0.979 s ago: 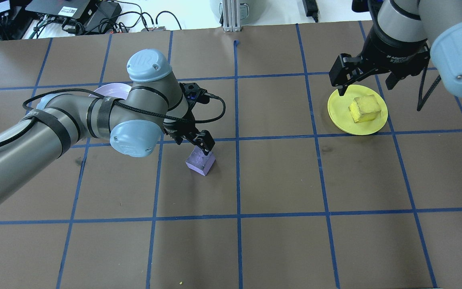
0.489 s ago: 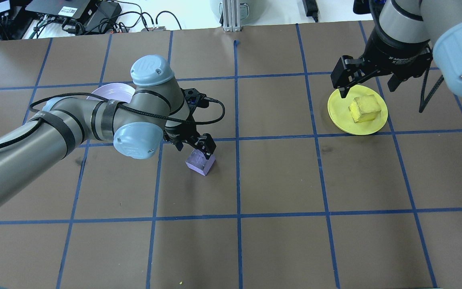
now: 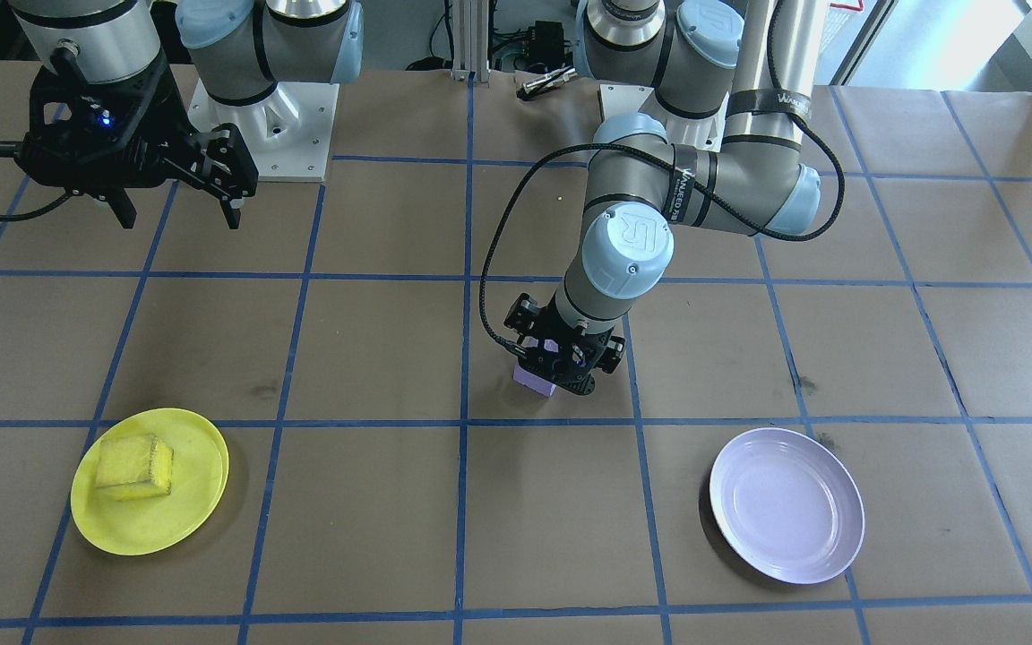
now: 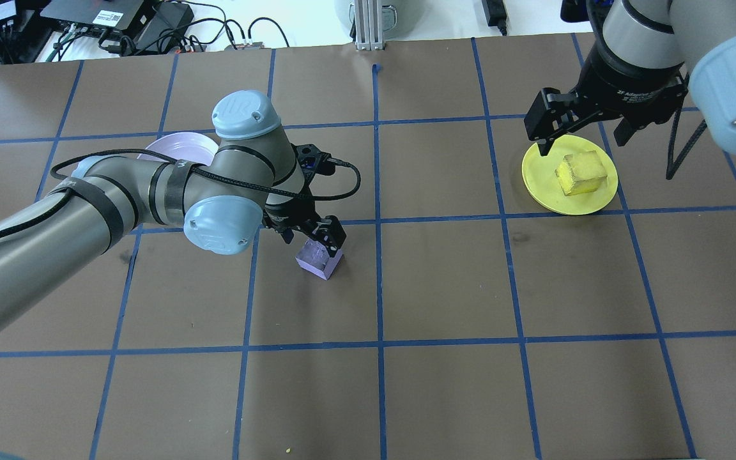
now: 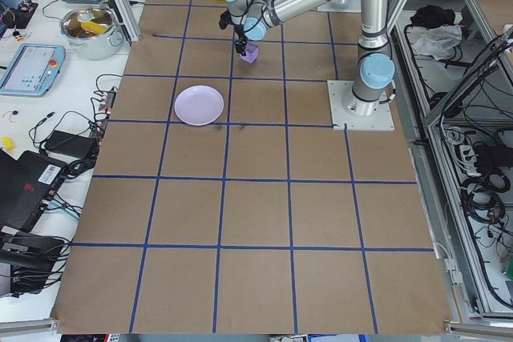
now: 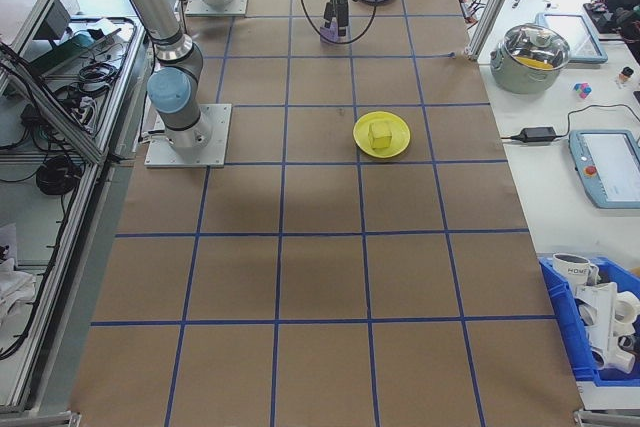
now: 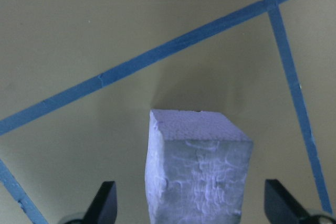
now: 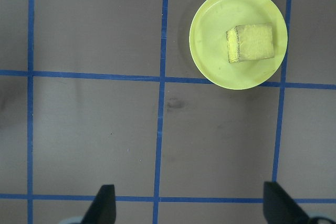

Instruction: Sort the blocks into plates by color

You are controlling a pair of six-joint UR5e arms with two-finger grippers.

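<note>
Overhead exterior: left gripper (image 4: 317,237) is low over the purple block (image 4: 318,260), which sits on the table (image 4: 444,287). Left wrist view shows the fingers (image 7: 105,203) spread wide on both sides of the block, not touching it. Lavender plate (image 3: 786,504) is well apart from it. Yellow block (image 4: 582,172) lies in the yellow plate (image 4: 540,182). Right gripper (image 4: 582,131) hangs high with fingers apart, holding nothing.

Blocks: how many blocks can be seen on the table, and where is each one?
2. The yellow block lies in the yellow plate. The purple block stands on the table between the open fingers of the left gripper. No other block shows in any view.
</note>
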